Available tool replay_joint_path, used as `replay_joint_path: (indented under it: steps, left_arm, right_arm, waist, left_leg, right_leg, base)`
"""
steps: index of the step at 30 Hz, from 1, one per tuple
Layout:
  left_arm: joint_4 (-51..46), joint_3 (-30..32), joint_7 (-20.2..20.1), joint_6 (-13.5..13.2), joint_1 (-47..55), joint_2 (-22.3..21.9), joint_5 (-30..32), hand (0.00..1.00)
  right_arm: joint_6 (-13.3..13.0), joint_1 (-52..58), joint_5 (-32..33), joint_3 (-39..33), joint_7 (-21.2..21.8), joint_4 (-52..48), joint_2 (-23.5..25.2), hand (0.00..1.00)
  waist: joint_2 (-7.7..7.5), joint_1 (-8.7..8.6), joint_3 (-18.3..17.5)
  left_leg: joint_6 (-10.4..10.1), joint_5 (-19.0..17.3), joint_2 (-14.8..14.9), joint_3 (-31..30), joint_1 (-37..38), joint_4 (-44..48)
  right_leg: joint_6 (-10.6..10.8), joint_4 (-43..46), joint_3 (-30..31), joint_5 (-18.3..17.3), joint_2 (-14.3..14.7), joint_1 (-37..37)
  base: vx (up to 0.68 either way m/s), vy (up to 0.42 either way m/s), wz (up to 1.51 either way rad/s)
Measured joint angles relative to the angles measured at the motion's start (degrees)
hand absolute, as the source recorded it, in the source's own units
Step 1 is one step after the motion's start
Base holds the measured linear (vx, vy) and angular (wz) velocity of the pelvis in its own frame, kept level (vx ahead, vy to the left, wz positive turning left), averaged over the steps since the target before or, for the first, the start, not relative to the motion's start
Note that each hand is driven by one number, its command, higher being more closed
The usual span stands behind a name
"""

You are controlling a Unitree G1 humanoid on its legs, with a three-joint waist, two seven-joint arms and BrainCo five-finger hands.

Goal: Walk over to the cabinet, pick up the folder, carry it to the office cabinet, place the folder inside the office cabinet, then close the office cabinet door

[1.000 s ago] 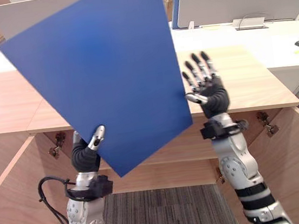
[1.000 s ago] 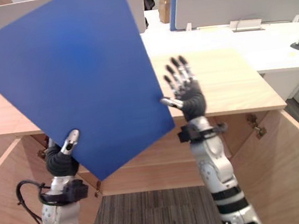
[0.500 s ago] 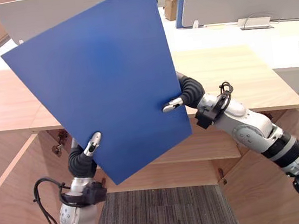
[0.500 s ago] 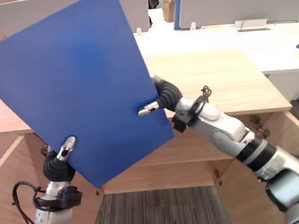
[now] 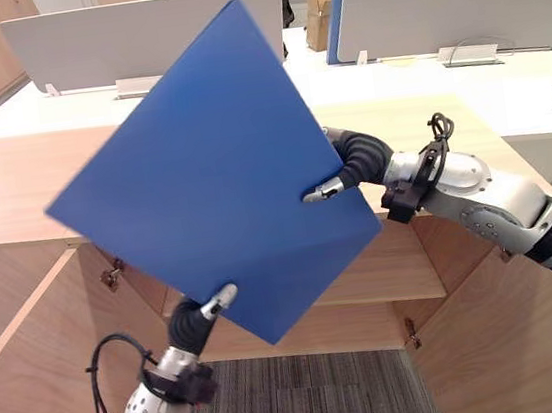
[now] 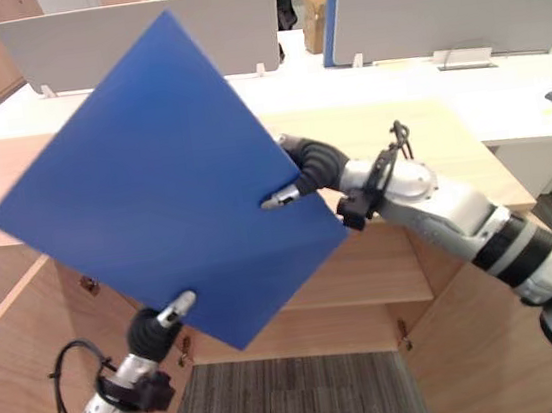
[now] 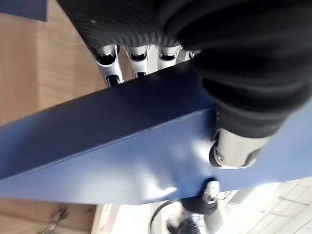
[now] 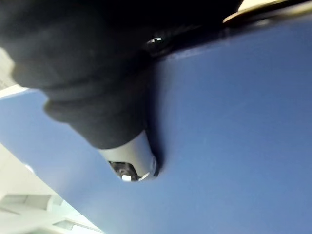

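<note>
Grey carpet (image 5: 309, 394), white desks (image 5: 391, 76), grey partitions (image 5: 115, 40)

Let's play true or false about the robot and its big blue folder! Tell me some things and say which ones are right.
1. The folder is blue. True.
2. The folder lies flat on top of the cabinet. False: it is held up in the air, tilted, in front of the cabinet.
3. The left hand grips the folder at its lower edge. True.
4. The right hand is wide open and far from the folder. False: its thumb presses on the folder's front near the right edge, so it holds the folder too.
5. The cabinet's doors are shut. False: both wooden doors stand swung open, one on each side.
</note>
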Motion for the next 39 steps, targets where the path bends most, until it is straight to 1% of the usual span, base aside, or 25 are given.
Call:
replay_joint_path:
  steps: [1,2,3,4,6,7,9,10,11,12,13,14,15,17,18,21,22,24,27,31,33,35,36,37,39]
  left_arm:
    - [0.68,-0.68,-0.78,0.70,-0.03,0.36,-0.22,0.00]
    - [1.85,-1.93,-2.83,2.60,-0.08,0.96,-1.72,0.00]
    - [3.44,-3.36,-4.62,4.35,-0.25,1.49,-3.28,0.00]
    - [4.27,-3.78,-5.53,5.19,-0.33,1.58,-4.28,0.00]
    - [7.99,-5.48,-8.12,8.01,-1.33,1.24,-6.53,0.00]
    - [9.02,-5.60,-8.42,8.51,-1.36,0.99,-6.65,0.00]
    - [13.30,-5.49,-9.27,9.75,-1.65,-0.76,-6.22,0.00]
    - [15.02,-5.27,-9.40,9.79,-1.85,-1.82,-5.44,0.00]
    - [15.45,-5.24,-9.40,9.80,-1.88,-2.11,-5.11,0.00]
    - [20.30,-4.60,-9.84,9.81,-2.35,-4.76,-2.35,0.00]
    - [21.76,-4.23,-10.02,9.82,-2.37,-5.63,-1.35,0.00]
    - [24.66,-3.34,-10.07,9.79,-2.35,-7.29,1.40,0.00]
    - [26.59,-2.85,-10.17,9.69,-2.40,-8.14,2.47,0.00]
    - [35.33,0.12,-9.54,9.40,-2.50,-11.50,7.05,0.00]
    - [37.71,1.08,-8.97,9.40,-2.46,-12.28,8.76,0.00]
    - [50.20,6.24,-5.01,9.36,-2.54,-15.96,17.18,0.00]
    - [52.57,7.25,-4.37,9.36,-2.73,-16.52,18.56,0.00]
    - [60.61,11.34,-1.26,9.43,-2.99,-17.81,23.21,0.00]
    - [66.89,15.72,1.67,9.81,-2.70,-19.01,25.32,0.00]
    - [70.62,19.79,4.05,10.11,-2.31,-19.65,26.96,0.00]
    - [71.49,22.58,4.85,10.13,-2.41,-20.66,27.51,0.00]
    - [72.31,24.81,5.51,10.17,-2.68,-21.91,27.67,0.00]
    - [72.36,26.61,5.85,10.30,-2.91,-22.94,27.70,0.00]
    - [72.37,28.49,6.37,10.49,-3.25,-24.10,27.70,0.00]
    - [72.36,30.82,6.76,10.60,-3.65,-25.53,27.71,0.00]
  right_arm:
    - [0.00,0.46,-1.82,-0.65,0.00,-0.83,0.07,1.00]
    - [-0.05,2.14,-6.33,-2.82,-0.07,-2.78,0.80,1.00]
    - [-0.06,4.13,-11.05,-5.80,0.04,-4.77,2.92,1.00]
    - [-0.14,5.21,-13.71,-7.13,-0.02,-5.90,4.14,1.00]
    - [-1.52,10.01,-23.08,-12.15,-0.11,-8.64,10.53,1.00]
    - [-2.01,10.85,-25.29,-12.88,-0.17,-8.88,12.36,1.00]
    - [-4.14,12.73,-33.99,-13.12,-0.50,-9.81,18.19,1.00]
    - [-5.34,13.77,-37.09,-13.11,-0.60,-10.03,19.34,1.00]
    - [-5.61,14.05,-37.89,-13.11,-0.62,-10.06,19.61,1.00]
    - [-7.32,16.76,-43.58,-12.92,-0.73,-10.16,21.99,1.00]
    - [-7.63,17.71,-44.91,-12.89,-0.79,-10.12,22.69,1.00]
    - [-8.59,19.53,-48.27,-12.69,-1.14,-9.79,23.60,1.00]
    - [-8.93,20.32,-49.67,-12.42,-1.39,-9.50,23.78,1.00]
    - [-10.55,23.17,-56.39,-11.30,-2.86,-7.32,23.75,1.00]
    - [-10.87,23.72,-58.19,-10.72,-3.31,-6.30,23.67,1.00]
    - [-11.27,26.73,-68.82,-7.37,-4.01,1.39,23.15,1.00]
    - [-11.30,27.28,-70.38,-6.86,-3.99,3.10,22.86,1.00]
    - [-11.30,29.41,-75.04,-5.63,-3.81,11.27,22.58,1.00]
    - [-10.68,30.53,-76.03,-5.64,-3.45,18.96,22.79,1.00]
    - [-9.21,30.92,-76.46,-6.22,-3.58,27.62,25.77,1.00]
    - [-8.35,30.92,-76.37,-7.13,-3.53,33.04,29.03,1.00]
    - [-6.75,30.92,-74.91,-11.25,-3.58,38.54,32.85,1.00]
    - [-5.49,30.66,-72.72,-15.99,-3.85,42.26,35.23,1.00]
    - [-3.84,29.97,-67.49,-20.55,-4.90,46.15,37.08,1.00]
    - [-1.84,27.99,-58.43,-26.86,-6.62,51.18,39.25,1.00]
  waist:
    - [0.01,-0.08,-0.06]
    - [0.02,-0.12,-0.13]
    - [0.10,-0.28,-0.20]
    - [0.16,-0.32,-0.28]
    - [0.31,-0.49,-0.78]
    - [0.35,-0.70,-0.83]
    - [0.51,-1.13,-1.05]
    - [0.46,-1.07,-1.22]
    - [0.45,-1.07,-1.26]
    - [0.44,-0.83,-1.40]
    - [0.44,-0.76,-1.40]
    - [0.41,-0.67,-1.39]
    - [0.39,-0.70,-1.44]
    - [0.21,-0.70,-1.42]
    - [0.19,-0.70,-1.42]
    - [-0.02,-0.59,-1.28]
    - [-0.13,-0.56,-1.21]
    - [-0.74,-0.39,-0.77]
    - [-0.84,-0.33,-0.11]
    - [-0.68,-0.28,1.33]
    - [-0.47,-0.18,1.97]
    - [-0.03,0.14,3.12]
    - [0.53,0.65,4.54]
    - [1.13,1.01,5.85]
    - [2.07,1.59,7.76]
  left_leg:
    - [-0.01,0.02,0.00,0.05,-0.02,0.00]
    - [-0.03,0.05,0.00,0.18,-0.04,-0.01]
    - [-0.03,0.06,-0.02,0.38,-0.04,-0.01]
    - [-0.03,0.06,-0.03,0.48,-0.07,-0.01]
    - [0.02,0.15,-0.04,0.68,-0.35,-0.03]
    - [0.02,0.16,-0.05,0.72,-0.35,-0.02]
    - [0.04,0.17,-0.04,0.93,-0.28,-0.02]
    - [0.05,0.17,-0.05,0.92,-0.28,-0.02]
    - [0.05,0.17,-0.06,0.92,-0.28,-0.02]
    - [0.06,0.17,-0.09,0.89,-0.28,-0.03]
    - [0.09,0.19,-0.10,0.86,-0.32,-0.03]
    - [0.16,0.24,-0.15,0.82,-0.43,-0.06]
    - [0.20,0.25,-0.13,0.77,-0.70,-0.03]
    - [0.41,0.39,-0.16,0.74,-1.21,-0.05]
    - [0.41,0.39,-0.16,0.80,-1.24,-0.06]
    - [0.42,0.39,-0.15,0.84,-1.35,-0.04]
    - [0.42,0.39,-0.15,0.83,-1.44,-0.03]
    - [0.41,0.39,-0.12,0.82,-1.58,0.00]
    - [0.43,0.41,-0.27,0.88,-2.08,0.07]
    - [0.44,0.45,-0.31,0.86,-2.16,0.12]
    - [0.44,0.53,-0.31,0.86,-3.21,0.41]
    - [0.48,0.54,-0.35,0.91,-4.09,0.94]
    - [0.52,0.52,-0.44,1.04,-4.41,1.26]
    - [0.71,0.39,-0.58,1.01,-5.19,2.05]
    - [1.08,0.13,-0.69,1.04,-6.53,3.34]
  right_leg:
    - [0.00,0.06,0.04,0.00,0.01,-0.07]
    - [-0.01,0.17,0.13,0.00,0.04,-0.22]
    - [-0.01,0.25,0.22,0.00,0.05,-0.36]
    - [-0.01,0.35,0.25,0.00,0.05,-0.50]
    - [-0.01,0.65,0.46,-0.01,0.04,-1.05]
    - [-0.01,0.71,0.51,-0.01,0.04,-1.09]
    - [-0.01,0.85,0.77,-0.01,0.03,-1.19]
    - [-0.01,0.86,0.76,-0.01,0.02,-1.19]
    - [-0.01,0.87,0.77,-0.01,0.02,-1.19]
    - [-0.01,0.91,0.76,-0.01,0.00,-1.19]
    - [-0.01,0.91,0.76,-0.01,0.00,-1.23]
    - [-0.01,0.91,0.77,-0.01,0.03,-1.32]
    - [-0.02,0.89,0.77,0.00,0.05,-1.40]
    - [-0.16,0.89,0.78,0.11,0.06,-2.08]
    - [-0.17,0.88,0.79,0.12,0.09,-2.14]
    - [-0.20,0.75,0.85,0.14,0.21,-2.21]
    - [-0.21,0.73,0.85,0.15,0.21,-2.27]
    - [-0.26,0.73,0.83,0.20,0.39,-2.43]
    - [-0.22,0.75,0.81,0.41,0.21,-3.00]
    - [-0.22,0.74,0.80,0.51,0.18,-3.09]
    - [-0.29,0.72,0.80,0.76,0.17,-4.03]
    - [-0.28,0.79,0.90,1.00,0.07,-4.81]
    - [-0.22,0.90,0.98,1.23,-0.06,-5.10]
    - [-0.07,1.05,1.13,1.50,-0.30,-5.53]
    - [-0.03,2.38,1.17,1.52,-0.95,-6.96]
  base:
    - [0.00,0.000,-0.04]
    - [0.00,0.000,-0.06]
    - [0.00,0.000,-0.07]
    - [-0.02,0.005,-0.09]
    - [-0.03,0.007,-0.06]
    - [-0.03,0.005,-0.05]
    - [-0.04,0.006,-0.04]
    - [-0.03,0.005,0.00]
    - [-0.03,0.006,0.01]
    - [0.00,0.000,0.00]
    - [-0.03,0.003,0.03]
    - [-0.03,-0.002,0.03]
    - [-0.05,-0.001,0.04]
    - [-0.02,0.001,0.01]
    - [-0.01,0.003,-0.04]
    - [0.00,0.000,0.00]
    - [0.00,0.000,0.00]
    - [0.00,0.000,0.00]
    - [-0.01,0.005,-0.01]
    - [-0.04,0.005,0.00]
    - [-0.05,0.000,-0.01]
    - [-0.04,0.002,-0.03]
    - [-0.06,0.013,-0.01]
    - [-0.07,0.020,-0.02]
    - [-0.11,0.051,-0.03]
